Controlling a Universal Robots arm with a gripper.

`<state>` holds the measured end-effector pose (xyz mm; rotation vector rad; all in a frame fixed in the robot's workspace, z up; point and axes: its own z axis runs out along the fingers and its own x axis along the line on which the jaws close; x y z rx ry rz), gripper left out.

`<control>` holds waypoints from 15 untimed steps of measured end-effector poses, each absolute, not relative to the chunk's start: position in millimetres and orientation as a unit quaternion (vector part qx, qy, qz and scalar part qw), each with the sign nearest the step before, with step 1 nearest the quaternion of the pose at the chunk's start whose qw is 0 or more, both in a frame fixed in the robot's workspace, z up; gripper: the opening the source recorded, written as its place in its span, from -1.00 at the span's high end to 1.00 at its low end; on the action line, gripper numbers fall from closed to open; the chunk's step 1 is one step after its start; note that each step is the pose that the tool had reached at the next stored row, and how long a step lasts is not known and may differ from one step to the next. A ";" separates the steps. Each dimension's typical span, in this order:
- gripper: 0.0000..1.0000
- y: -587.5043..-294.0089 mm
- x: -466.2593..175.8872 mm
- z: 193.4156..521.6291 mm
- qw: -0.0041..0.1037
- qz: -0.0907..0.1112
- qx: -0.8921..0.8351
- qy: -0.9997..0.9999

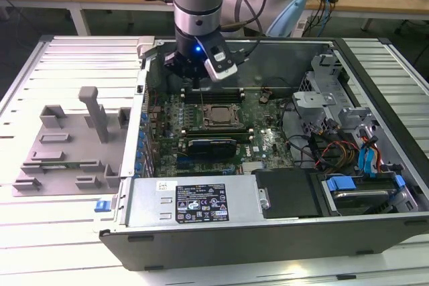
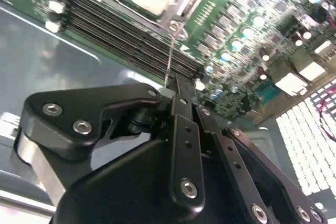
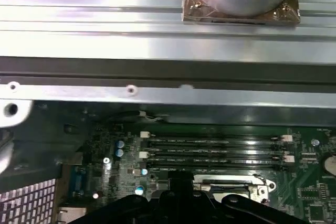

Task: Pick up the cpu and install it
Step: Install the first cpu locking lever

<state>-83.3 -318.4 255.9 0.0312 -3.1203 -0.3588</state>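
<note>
While I hold the black two-fingered gripper (image 1: 194,77) over the far memory slots, its fingers clenched on nothing, the silvery square cpu (image 1: 218,115) already sits in its socket on the green motherboard (image 1: 268,140) — next, I judge, comes securing it.

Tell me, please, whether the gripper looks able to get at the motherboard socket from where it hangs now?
Probably yes: the gripper hangs inside the open case just behind the socket, with bare board and memory slots between and nothing standing over the socket.
</note>
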 end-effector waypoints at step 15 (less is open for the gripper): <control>0.79 -319.3 -66.1 249.7 0.000 -0.114 0.007 -0.993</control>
